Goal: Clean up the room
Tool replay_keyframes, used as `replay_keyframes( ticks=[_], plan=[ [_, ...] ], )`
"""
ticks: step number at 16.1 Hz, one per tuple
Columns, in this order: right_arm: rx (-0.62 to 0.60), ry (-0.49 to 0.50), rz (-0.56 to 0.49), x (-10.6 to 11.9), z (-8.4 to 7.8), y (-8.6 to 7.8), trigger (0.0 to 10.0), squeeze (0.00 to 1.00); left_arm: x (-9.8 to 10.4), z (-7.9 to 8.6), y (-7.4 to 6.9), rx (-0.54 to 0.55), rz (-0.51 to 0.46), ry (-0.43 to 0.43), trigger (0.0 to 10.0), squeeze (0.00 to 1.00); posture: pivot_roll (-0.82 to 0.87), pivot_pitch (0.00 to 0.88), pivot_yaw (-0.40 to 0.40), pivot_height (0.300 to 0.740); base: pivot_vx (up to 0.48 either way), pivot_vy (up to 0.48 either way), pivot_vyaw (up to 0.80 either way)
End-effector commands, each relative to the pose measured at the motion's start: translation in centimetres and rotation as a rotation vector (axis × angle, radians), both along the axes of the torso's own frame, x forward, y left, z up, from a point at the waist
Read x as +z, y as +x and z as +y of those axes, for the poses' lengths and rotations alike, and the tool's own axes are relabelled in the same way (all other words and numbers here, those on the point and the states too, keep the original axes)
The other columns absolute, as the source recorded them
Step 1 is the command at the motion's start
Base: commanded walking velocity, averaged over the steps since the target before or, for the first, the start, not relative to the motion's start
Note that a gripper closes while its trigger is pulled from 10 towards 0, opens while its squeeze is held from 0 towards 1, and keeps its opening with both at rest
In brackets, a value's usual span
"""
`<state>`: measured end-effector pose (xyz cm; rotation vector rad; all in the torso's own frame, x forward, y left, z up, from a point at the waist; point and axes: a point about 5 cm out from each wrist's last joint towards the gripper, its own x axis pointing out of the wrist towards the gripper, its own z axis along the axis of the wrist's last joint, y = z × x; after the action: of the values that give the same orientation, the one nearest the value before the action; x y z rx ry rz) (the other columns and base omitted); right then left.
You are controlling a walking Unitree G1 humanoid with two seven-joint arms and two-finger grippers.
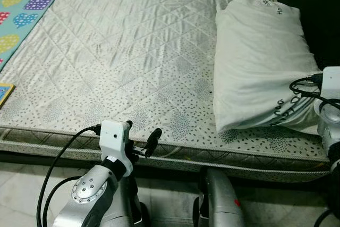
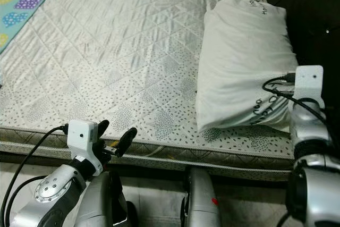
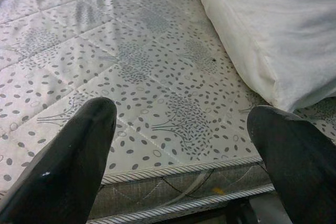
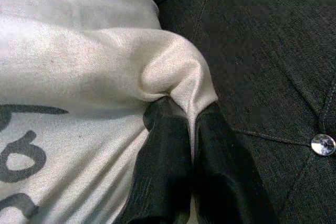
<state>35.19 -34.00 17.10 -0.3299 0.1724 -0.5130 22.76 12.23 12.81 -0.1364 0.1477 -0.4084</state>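
A white pillow (image 1: 260, 62) with dark lettering lies on the right side of the quilted mattress (image 1: 122, 57), close to the dark tufted headboard (image 4: 262, 51). My right gripper (image 4: 191, 114) is shut on a pinched fold at the pillow (image 4: 79, 66) corner nearest the headboard. My left gripper (image 1: 142, 137) hovers open at the mattress's front edge, nothing between its fingers (image 3: 79, 156). The pillow (image 3: 273, 24) lies off to one side ahead of it.
A colourful heart-patterned blanket (image 1: 24, 3) covers the mattress's far left. A small coloured item (image 1: 4, 93) lies at the left edge. Pale floor tiles (image 1: 21, 184) show below the mattress border (image 1: 212, 155).
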Motion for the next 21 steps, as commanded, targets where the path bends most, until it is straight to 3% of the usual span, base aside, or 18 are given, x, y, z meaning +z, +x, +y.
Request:
replay_keyframes(
  ticks=[1,8,16,21],
  plan=[
    [-0.024,-0.013,-0.08,1.7,-0.9,-0.2,0.0,0.0,-0.2,0.1,0.0,-0.002,0.004,0.011,10.0,0.0,-0.13,0.156,0.027,0.597,0.0,0.0,0.0],
    [-0.027,-0.028,-0.11,0.9,-1.3,-3.1,0.0,0.0,-0.3,0.0,0.2,-0.014,0.001,0.009,10.0,0.0,-0.14,0.153,0.035,0.597,0.0,0.0,0.0],
    [-0.025,0.025,-0.047,-1.1,1.1,-8.2,0.0,0.0,-0.4,-0.1,0.3,-0.028,0.002,0.008,10.0,0.0,-0.16,0.157,0.046,0.597,0.0,0.0,0.0],
    [-0.027,0.049,-0.021,-1.3,2.1,-9.0,0.0,0.0,-0.4,-0.2,0.5,-0.034,0.002,0.008,10.0,0.0,-0.17,0.152,0.052,0.597,0.0,0.0,0.0]
  ],
)
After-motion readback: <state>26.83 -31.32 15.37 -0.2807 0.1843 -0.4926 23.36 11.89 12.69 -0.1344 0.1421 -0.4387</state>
